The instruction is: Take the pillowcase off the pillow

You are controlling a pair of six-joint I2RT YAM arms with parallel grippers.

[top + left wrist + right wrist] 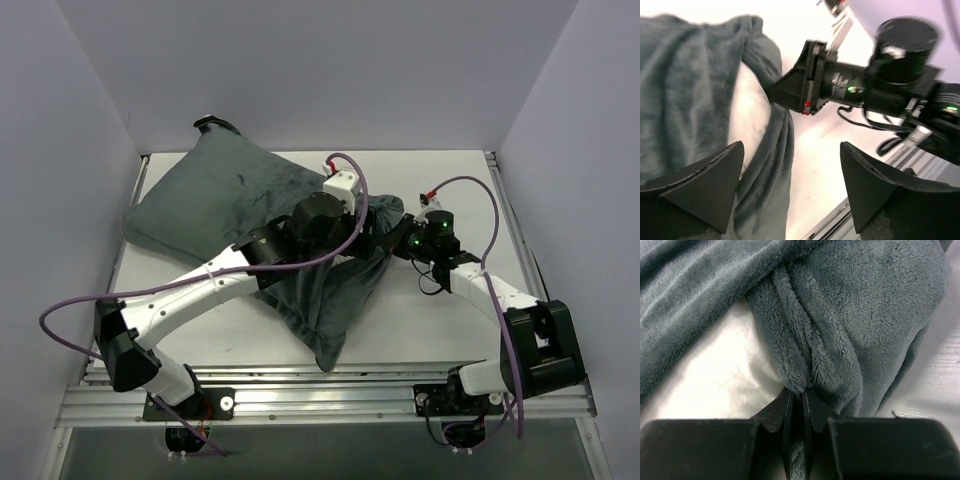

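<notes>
— Whereabouts of the pillowcase (pixel 215 200)?
— Grey-green, lying slantwise on the table (pixel 440 320), from far left corner to centre, with a loose tail trailing toward the near edge.
— And the pillow (pixel 725 375)?
— Inside, seen as a white patch at the mouth.
— State of the right gripper (pixel 799 402)?
— Pinched tight on a fold of the mouth hem.
— And the left gripper (pixel 791 150)?
— Spread wide, holding nothing, just beside the mouth.
— Next pull?
— Probably along the long axis, toward the right edge, away from the far left corner. Left free, so likely better placed to pin the pillow.
</notes>
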